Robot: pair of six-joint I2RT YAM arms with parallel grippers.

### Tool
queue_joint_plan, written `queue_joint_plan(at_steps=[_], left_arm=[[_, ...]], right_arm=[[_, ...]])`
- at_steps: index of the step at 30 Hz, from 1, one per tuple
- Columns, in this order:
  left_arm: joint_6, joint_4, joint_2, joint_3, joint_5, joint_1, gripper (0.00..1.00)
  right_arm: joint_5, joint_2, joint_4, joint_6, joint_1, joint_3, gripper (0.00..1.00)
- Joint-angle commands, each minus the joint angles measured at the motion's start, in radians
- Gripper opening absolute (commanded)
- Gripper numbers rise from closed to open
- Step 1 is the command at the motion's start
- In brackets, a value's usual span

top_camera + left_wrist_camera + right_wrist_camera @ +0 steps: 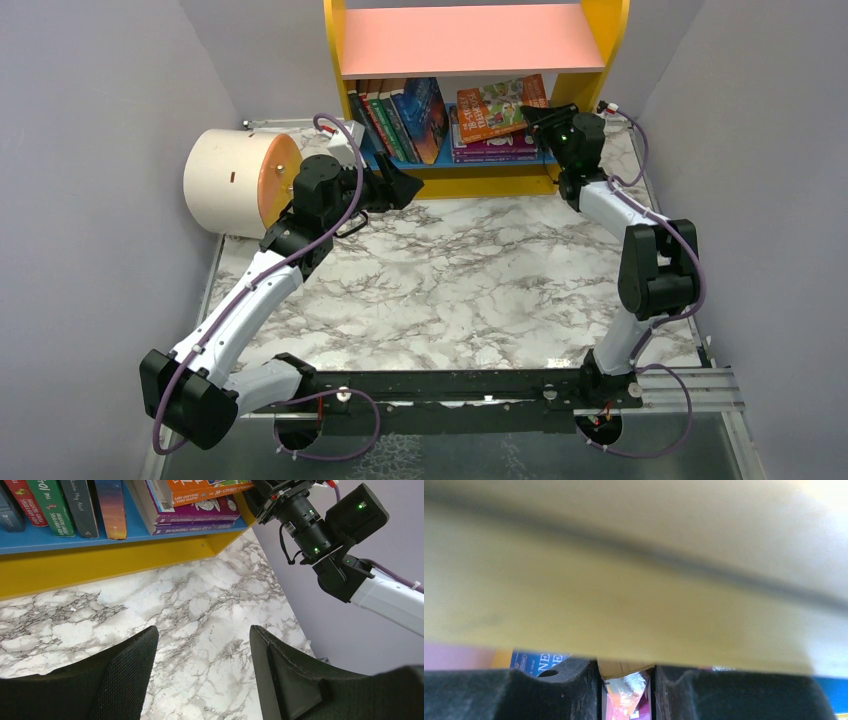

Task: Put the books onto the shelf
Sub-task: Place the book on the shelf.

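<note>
Right tool point(530, 114), I judge, pinches a corner of the thin orange paperback point(495, 108); let go crooked, it could slide off the purple books point(490, 150). My left tool point(204, 632) gapes empty.

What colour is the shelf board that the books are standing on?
Blue. The board shows best in the left wrist view.

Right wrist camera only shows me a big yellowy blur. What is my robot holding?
Observer: The right arm has its jaws shut on a thin orange paperback book.
Operator: Is it on the shelf yet?
Observer: It lies tilted on a flat stack of purple paperbacks on the bookcase's blue lower board.
Operator: And the other arm?
Observer: The left arm has its jaws open and empty over the white marble table.
</note>
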Motion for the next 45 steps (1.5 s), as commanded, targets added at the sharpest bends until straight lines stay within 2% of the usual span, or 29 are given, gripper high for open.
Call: queue_joint_plan(at_steps=[1,10,16,23,27,30,31,35,36,37,45], left_arm=[[-0.007,0.030,0.000,-0.011,0.028,0.001,0.60],[-0.011,0.034,0.000,-0.017,0.028,0.000,0.60],[-0.019,0.041,0.001,-0.020,0.027,0.000,0.60],[-0.022,0.043,0.000,-0.022,0.024,0.000,0.60],[-0.025,0.045,-0.001,-0.025,0.025,0.001,0.60],[-0.027,0.045,-0.002,-0.026,0.025,0.001,0.60],[-0.028,0.046,-0.003,-0.027,0.025,0.000,0.60],[-0.032,0.046,-0.006,-0.028,0.022,0.000,0.60],[-0.034,0.048,-0.006,-0.030,0.023,-0.001,0.60],[-0.036,0.049,-0.008,-0.030,0.022,-0.002,0.60],[-0.039,0.058,0.000,-0.014,0.016,-0.001,0.60]], right_arm=[[-0.120,-0.039,-0.038,-0.074,0.031,0.013,0.19],[-0.129,-0.071,-0.046,-0.079,0.033,-0.028,0.31],[-0.137,-0.090,-0.050,-0.084,0.032,-0.049,0.46],[-0.154,-0.114,-0.066,-0.080,0.032,-0.070,0.51],[-0.160,-0.133,-0.078,-0.083,0.031,-0.083,0.63],[-0.166,-0.146,-0.089,-0.083,0.033,-0.090,0.68],[-0.166,-0.151,-0.094,-0.084,0.031,-0.093,0.75],[-0.166,-0.167,-0.107,-0.083,0.032,-0.111,0.78],[-0.165,-0.173,-0.111,-0.085,0.032,-0.116,0.84],[-0.165,-0.179,-0.116,-0.086,0.032,-0.121,0.87],[-0.163,-0.245,-0.135,-0.104,0.031,-0.190,0.88]])
